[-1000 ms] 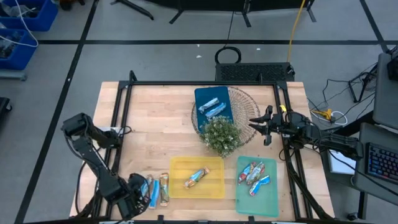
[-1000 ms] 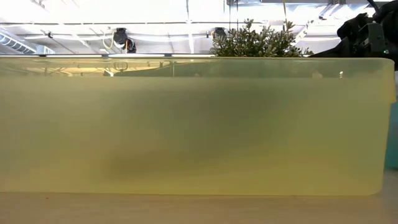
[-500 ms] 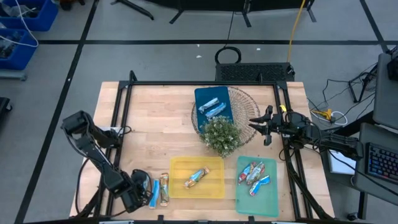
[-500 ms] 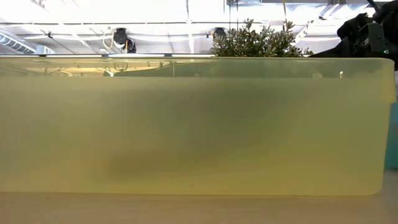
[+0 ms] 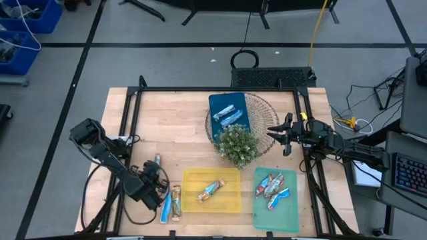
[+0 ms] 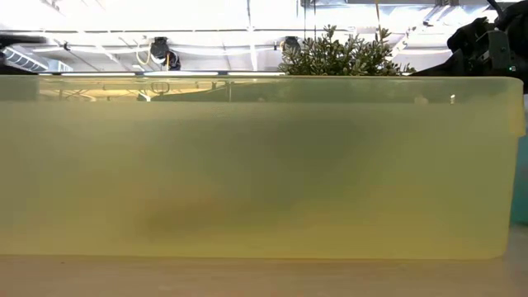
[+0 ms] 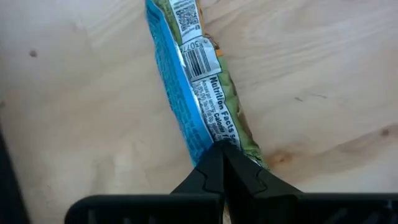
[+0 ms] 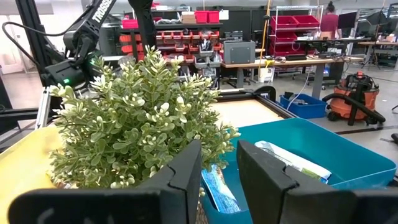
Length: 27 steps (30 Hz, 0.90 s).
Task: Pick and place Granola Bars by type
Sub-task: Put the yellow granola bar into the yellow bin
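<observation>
My left gripper is shut on one blue-and-silver granola bar over the wood left of the yellow tray; the bar points toward the far edge. Two more bars lie flat on the table near the front edge, beside that tray. One bar lies in the yellow tray, several in the teal tray, and two in the blue tray. My right gripper waits open at the right, level, facing the plant. My left gripper pinches the bar's near end between its two shut fingers, which slant steeply down from the near side. The fingers lie along the bar, and the bar stretches away from them close over the wood. Whether its far end touches the table I cannot tell.
The blue tray sits on a round wire basket behind the bushy plant. A black frame runs along the table's left, far and right sides. In the low view the yellow tray's wall fills the picture.
My left gripper has gone from the bars at the front edge toward the far edge and a little right, tipping steeper. It carries one bar out of the group of three; the other two stay where they were.
</observation>
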{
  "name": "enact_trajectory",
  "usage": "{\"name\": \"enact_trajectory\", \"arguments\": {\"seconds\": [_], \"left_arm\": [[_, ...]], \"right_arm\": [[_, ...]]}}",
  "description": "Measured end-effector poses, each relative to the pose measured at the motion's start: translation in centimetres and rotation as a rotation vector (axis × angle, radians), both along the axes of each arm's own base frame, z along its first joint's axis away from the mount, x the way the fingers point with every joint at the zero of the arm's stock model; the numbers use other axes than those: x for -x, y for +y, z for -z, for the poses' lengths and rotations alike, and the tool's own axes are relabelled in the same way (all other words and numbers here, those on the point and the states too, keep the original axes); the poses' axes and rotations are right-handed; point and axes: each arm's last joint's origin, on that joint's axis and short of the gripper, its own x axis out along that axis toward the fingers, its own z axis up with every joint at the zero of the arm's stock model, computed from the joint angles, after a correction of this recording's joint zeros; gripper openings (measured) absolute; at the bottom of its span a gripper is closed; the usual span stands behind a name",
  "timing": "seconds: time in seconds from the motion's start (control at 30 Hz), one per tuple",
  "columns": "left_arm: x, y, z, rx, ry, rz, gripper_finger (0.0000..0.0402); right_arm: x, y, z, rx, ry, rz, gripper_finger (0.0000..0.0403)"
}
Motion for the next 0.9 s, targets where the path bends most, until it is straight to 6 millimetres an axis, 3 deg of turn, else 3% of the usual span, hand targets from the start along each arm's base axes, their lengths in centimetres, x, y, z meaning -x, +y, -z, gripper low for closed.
{"name": "enact_trajectory", "arguments": {"seconds": [0.17,0.3,0.47,0.63,0.77,0.9], "left_arm": [[-0.8,0.4,-0.2,0.039,0.036,0.025,0.0005],[-1.5,0.2,-1.7,0.043,-0.060,0.039,0.0019],[-1.3,0.2,-3.8,0.057,-0.145,0.059,0.0010],[-0.5,1.0,-4.9,0.049,-0.156,-0.062,0.0009],[0.2,1.4,-4.9,0.060,-0.062,-0.195,0.0058],[0.5,1.6,-4.4,0.063,-0.089,-0.352,0.0131]], "right_arm": [[0.0,0.0,0.0,0.000,0.000,0.000,0.0093],[0.0,0.0,0.0,0.000,0.000,0.001,0.0093],[0.0,0.0,0.0,0.000,0.000,0.000,0.0093],[0.0,0.0,0.0,0.000,0.000,0.000,0.0093],[0.0,0.0,0.0,0.000,0.000,0.001,0.0093],[0.0,0.0,0.0,0.000,0.000,0.000,0.0093]]}}
